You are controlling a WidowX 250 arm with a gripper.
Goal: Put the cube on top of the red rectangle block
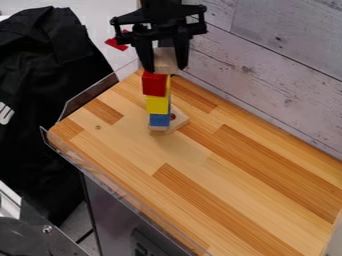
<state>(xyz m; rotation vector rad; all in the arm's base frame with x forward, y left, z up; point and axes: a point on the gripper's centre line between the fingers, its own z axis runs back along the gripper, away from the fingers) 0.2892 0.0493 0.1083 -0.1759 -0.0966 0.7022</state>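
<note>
At the top of the camera view, the gripper [164,66] hangs down over the stack, its two fingers on either side of a pale wooden cube [166,60]. Directly below the cube in the view is the red block [154,84], the uppermost block of an upright tower. Under the red one come a yellow block [157,105] and a blue block [159,120], above a thin wooden piece at the bottom. The cube's lower edge meets the red block's top edge in the view; whether they touch, I cannot tell.
A flat wooden piece [179,120] with a red spot lies against the tower's right side. The wooden tabletop [220,165] stretches toward the lower right. A clear rim runs along its left edge, and a plank wall [274,65] stands behind.
</note>
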